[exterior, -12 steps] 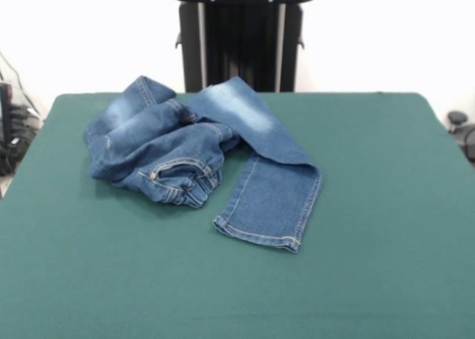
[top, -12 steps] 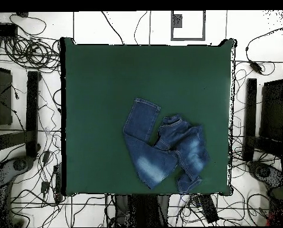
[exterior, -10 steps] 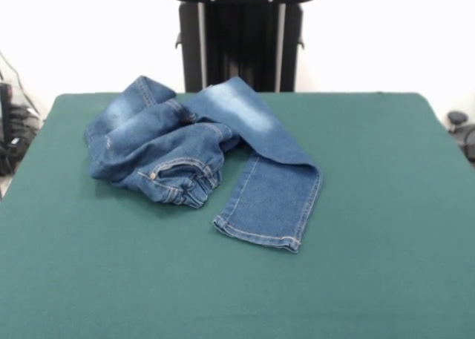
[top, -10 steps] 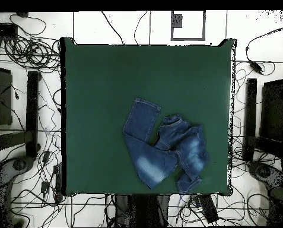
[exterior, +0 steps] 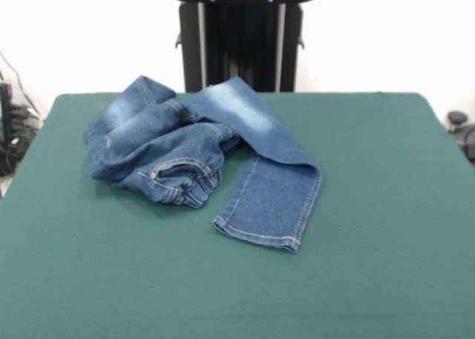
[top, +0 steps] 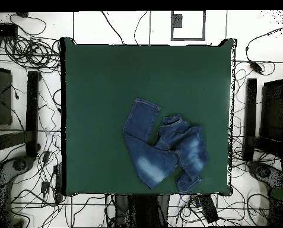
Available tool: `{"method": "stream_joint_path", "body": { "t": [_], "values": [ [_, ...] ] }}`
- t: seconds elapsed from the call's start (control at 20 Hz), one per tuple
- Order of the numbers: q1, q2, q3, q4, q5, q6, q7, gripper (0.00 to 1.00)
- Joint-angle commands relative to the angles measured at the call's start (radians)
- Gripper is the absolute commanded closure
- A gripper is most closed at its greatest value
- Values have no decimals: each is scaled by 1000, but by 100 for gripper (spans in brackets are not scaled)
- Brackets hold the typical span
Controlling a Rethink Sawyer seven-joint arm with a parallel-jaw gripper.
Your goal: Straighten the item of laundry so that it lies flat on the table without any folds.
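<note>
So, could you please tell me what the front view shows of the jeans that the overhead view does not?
Only the front view shows the stitched pocket on the bunched part, the hem seam of the stretched leg, and the black pedestal behind the table. Only the overhead view shows the whole table outline, with cables strewn on the floor around it. Both show the jeans crumpled near the robot's side, one leg laid out, the rest heaped. No pincer appears in either.
</note>
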Motion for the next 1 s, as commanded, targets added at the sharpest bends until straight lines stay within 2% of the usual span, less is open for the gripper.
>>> {"method": "stream_joint_path", "body": {
  "t": [0.05,1.0],
  "values": [
    [27,25,42,102,11,73,-336,0],
    [80,-13,-49,316,48,-135,-318,0]
  ]
}}
